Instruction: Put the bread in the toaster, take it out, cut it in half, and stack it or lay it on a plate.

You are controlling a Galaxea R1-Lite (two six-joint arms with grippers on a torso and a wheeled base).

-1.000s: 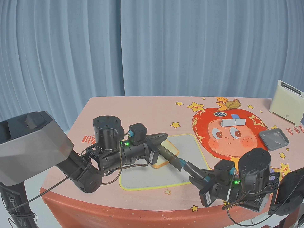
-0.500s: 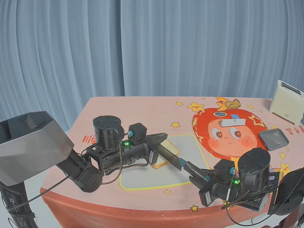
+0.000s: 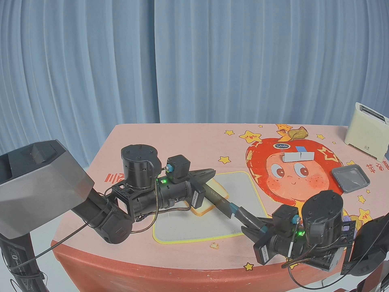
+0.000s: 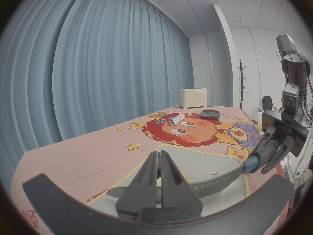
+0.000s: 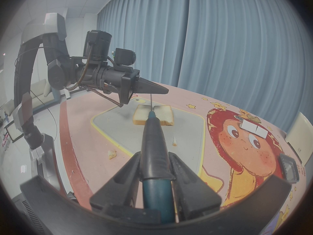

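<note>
Below the left hand (image 3: 210,172) lies the bread (image 3: 221,190), knife (image 3: 219,202) across it.

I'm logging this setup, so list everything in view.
bread: one slice, pale, on the mat
knife: one, grey blade, across the bread
mat: one, grey, yellow-edged, table's near side
crumbs: two, pale, one on mat, one on table
toaster: one, cream, far right
tray: one, dark grey, right side
strip: one, white, on the cartoon face
table: one, pink
curtain: one, blue, behind
left gripper: black, shut, over the bread
right gripper: black, shut on the knife
</note>
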